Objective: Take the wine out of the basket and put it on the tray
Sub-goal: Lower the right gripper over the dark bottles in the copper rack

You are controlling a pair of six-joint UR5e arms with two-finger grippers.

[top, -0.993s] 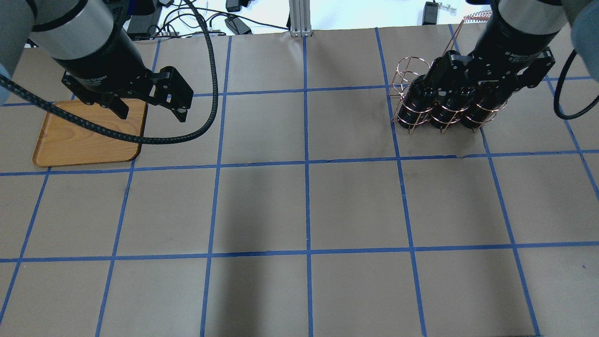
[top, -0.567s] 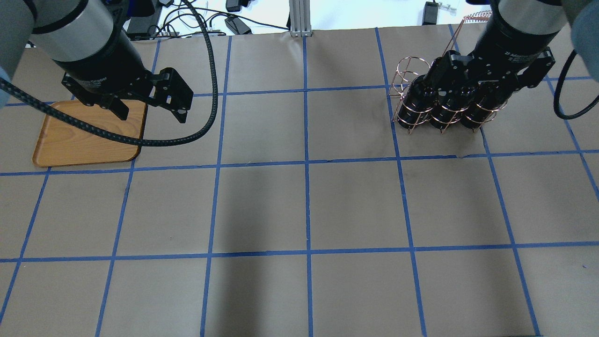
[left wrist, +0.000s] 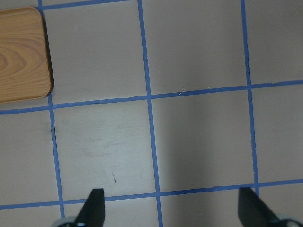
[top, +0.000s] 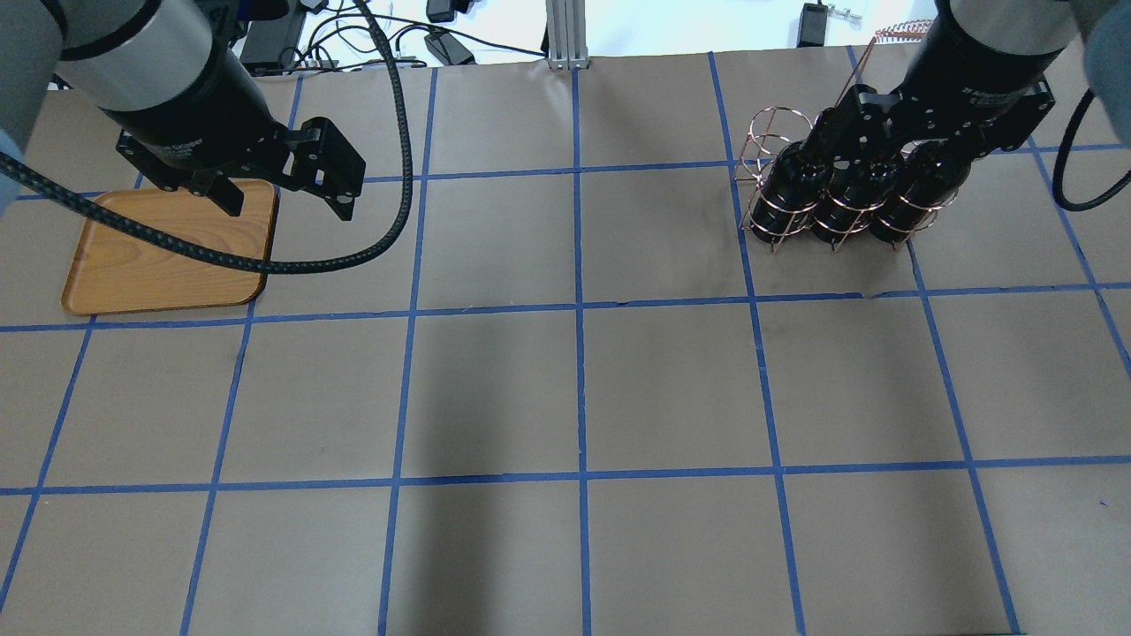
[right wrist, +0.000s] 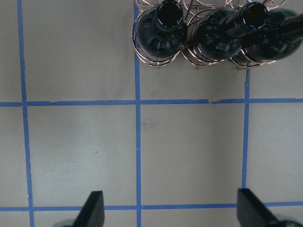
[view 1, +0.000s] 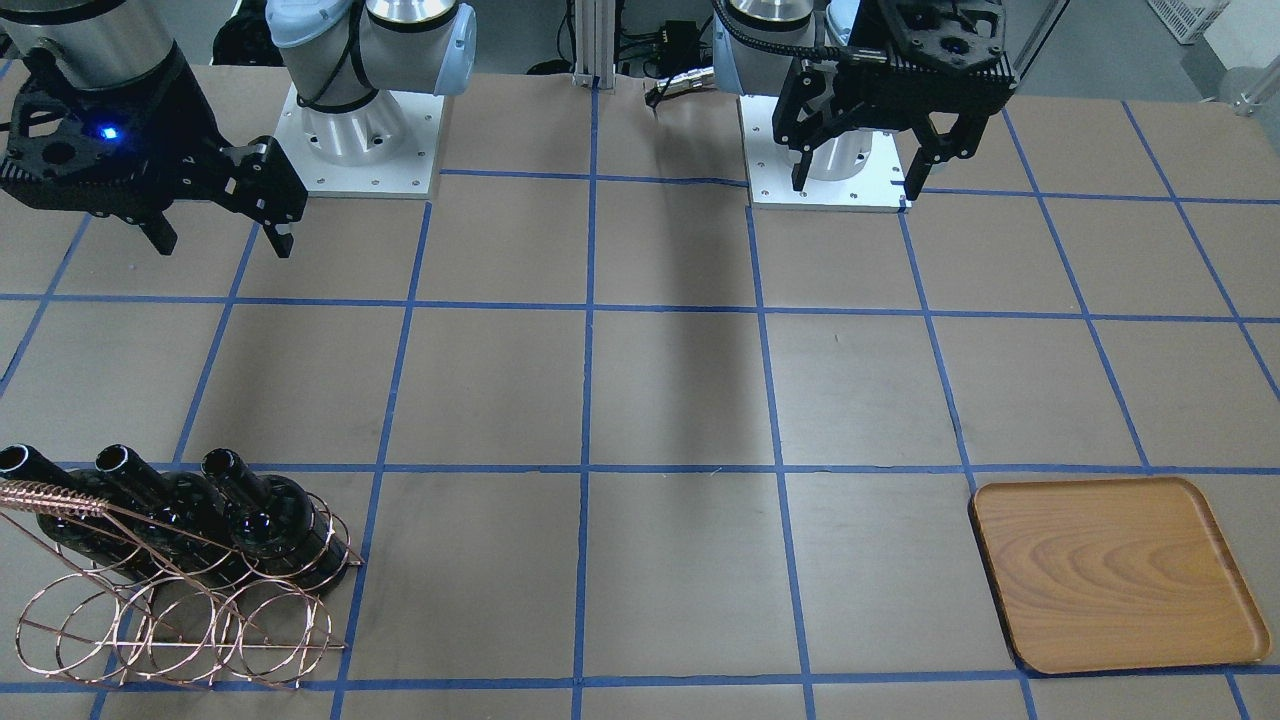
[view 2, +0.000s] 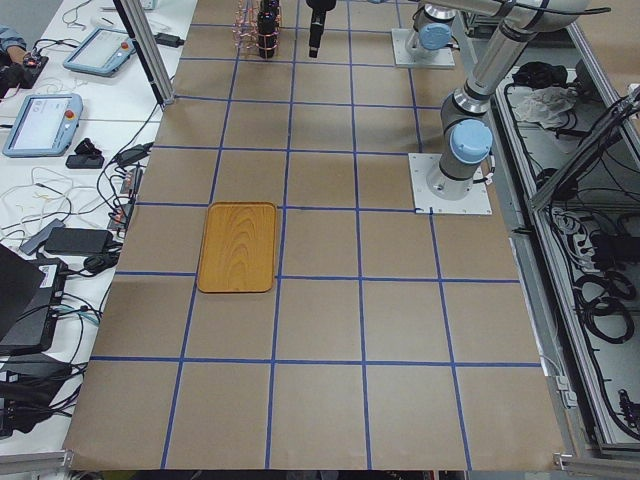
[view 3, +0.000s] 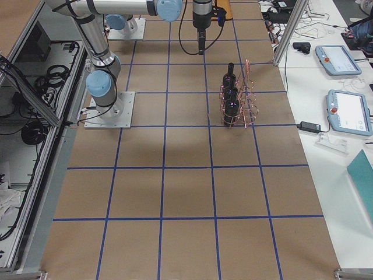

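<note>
Right pincer (right wrist: pixel 170 210), spread apart, hangs short of the wine (right wrist: pixel 158 40) in the basket (view 1: pixel 190 610), apparently above it; left pincer (left wrist: pixel 173 210) likewise apart.

In the overhead view, the flat rounded-square tan wooden tray (top: pixel 159 274) lies at the frame's left on the brown paper-covered table (top: pixel 574 397). The copper-coloured wire basket (top: pixel 773 137) stands at the upper right, well apart (lower left in the front-facing view). 3 near-black glass wine bottles (top: pixel 789 190) stand side by side in its lower row of loops.
</note>
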